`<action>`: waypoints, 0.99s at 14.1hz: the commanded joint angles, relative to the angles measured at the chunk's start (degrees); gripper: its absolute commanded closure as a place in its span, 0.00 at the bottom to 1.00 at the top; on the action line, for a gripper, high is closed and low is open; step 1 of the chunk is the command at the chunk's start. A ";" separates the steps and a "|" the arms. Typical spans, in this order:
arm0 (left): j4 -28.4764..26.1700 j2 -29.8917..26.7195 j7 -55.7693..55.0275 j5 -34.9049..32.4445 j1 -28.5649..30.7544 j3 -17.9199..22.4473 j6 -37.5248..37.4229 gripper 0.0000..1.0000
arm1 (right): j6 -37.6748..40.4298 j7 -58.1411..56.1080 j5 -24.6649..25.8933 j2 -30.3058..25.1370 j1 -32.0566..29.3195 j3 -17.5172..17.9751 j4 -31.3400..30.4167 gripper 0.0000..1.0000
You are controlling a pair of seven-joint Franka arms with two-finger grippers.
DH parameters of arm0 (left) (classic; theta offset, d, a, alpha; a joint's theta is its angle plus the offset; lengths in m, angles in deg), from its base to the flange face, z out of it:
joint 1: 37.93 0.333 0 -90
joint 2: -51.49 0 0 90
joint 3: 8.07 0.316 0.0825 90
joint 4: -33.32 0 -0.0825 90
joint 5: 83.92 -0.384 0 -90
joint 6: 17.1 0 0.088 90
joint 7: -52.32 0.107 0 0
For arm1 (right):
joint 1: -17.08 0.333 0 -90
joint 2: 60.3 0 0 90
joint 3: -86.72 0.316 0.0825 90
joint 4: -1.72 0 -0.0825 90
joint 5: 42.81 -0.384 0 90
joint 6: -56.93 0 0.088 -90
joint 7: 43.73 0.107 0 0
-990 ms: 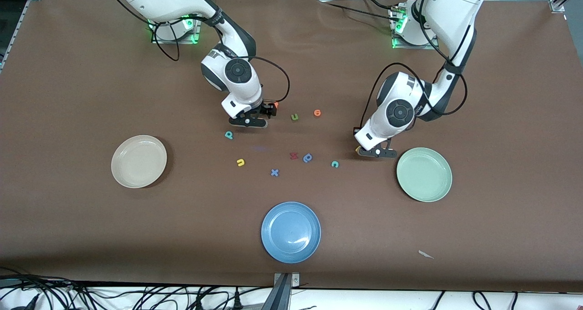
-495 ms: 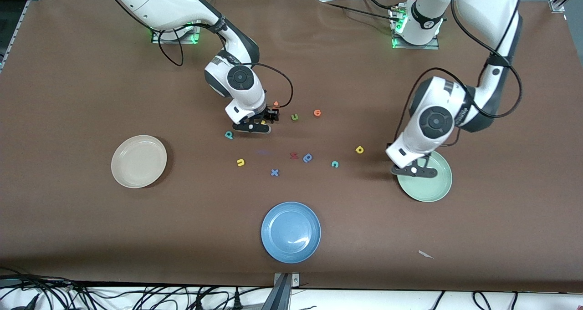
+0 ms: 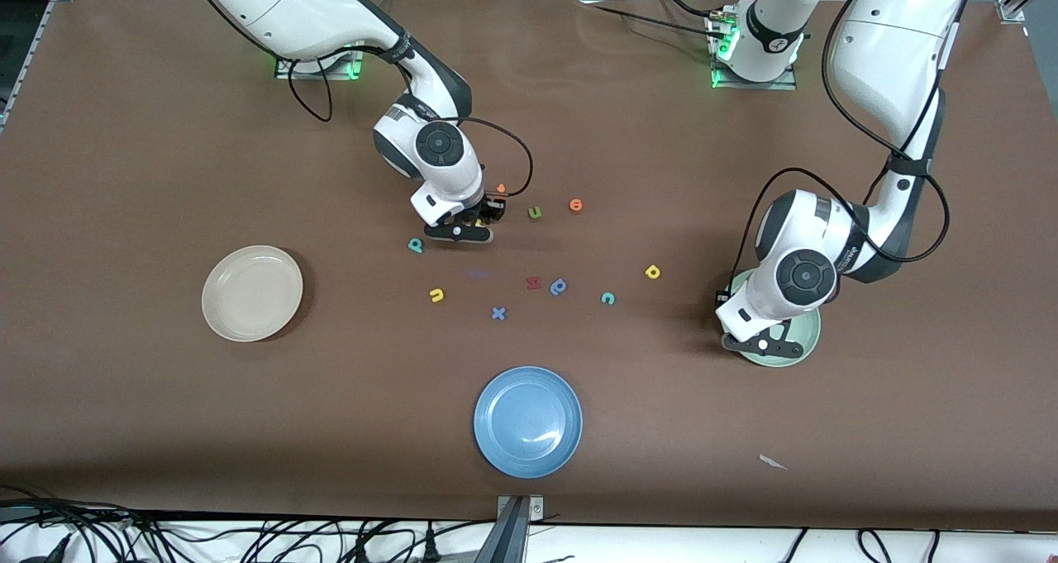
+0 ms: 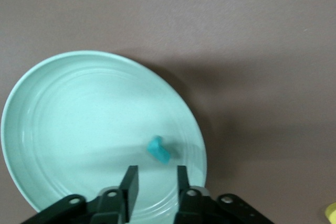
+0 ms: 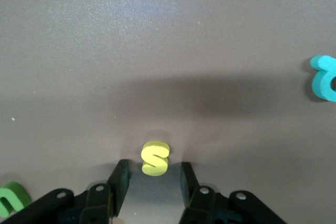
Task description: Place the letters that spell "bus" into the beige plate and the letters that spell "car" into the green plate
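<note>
Left gripper (image 4: 154,182) over the green plate (image 3: 806,344), jaws parted, teal piece (image 4: 159,149), perhaps the r, below; right gripper (image 5: 150,180) straddles the yellow s (image 5: 155,157), orange letter (image 3: 501,188) and green u (image 3: 536,212) close by.

Left arm: reaches out from its base, wrist bent downward.
Left end effector (image 4: 153,184): fingers parted, nothing between them.
Right arm: extended, wrist low.
Right end effector (image 5: 150,179): fingers apart, close to bench.

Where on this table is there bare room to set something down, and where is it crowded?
Free: the brown table around the beige plate and the blue plate, both holding nothing. Crowded: the scattered letters between the two grippers, where the right gripper straddles the yellow s. The left gripper hangs over the green plate.
</note>
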 commanded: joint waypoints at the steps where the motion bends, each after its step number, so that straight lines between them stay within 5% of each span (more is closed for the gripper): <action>1: 0.86 -0.76 -4.47 -0.58 -1.29 -3.17 -1.46 0.00 | -0.28 1.37 1.52 1.03 0.38 -0.45 1.41 0.61; 6: 0.68 1.08 -23.28 -1.28 -4.88 -9.95 -0.85 0.00 | -0.19 1.37 1.60 1.30 0.38 -0.62 1.76 0.77; 10: -3.60 1.53 -21.30 -1.11 -4.46 -10.56 3.70 0.02 | 0.16 1.28 1.43 1.30 0.38 -0.80 2.46 0.88; 14: -10.65 1.52 -18.84 -1.37 -4.02 -11.01 13.47 0.02 | 12.96 -0.39 1.43 -0.19 -0.23 -0.71 9.57 0.95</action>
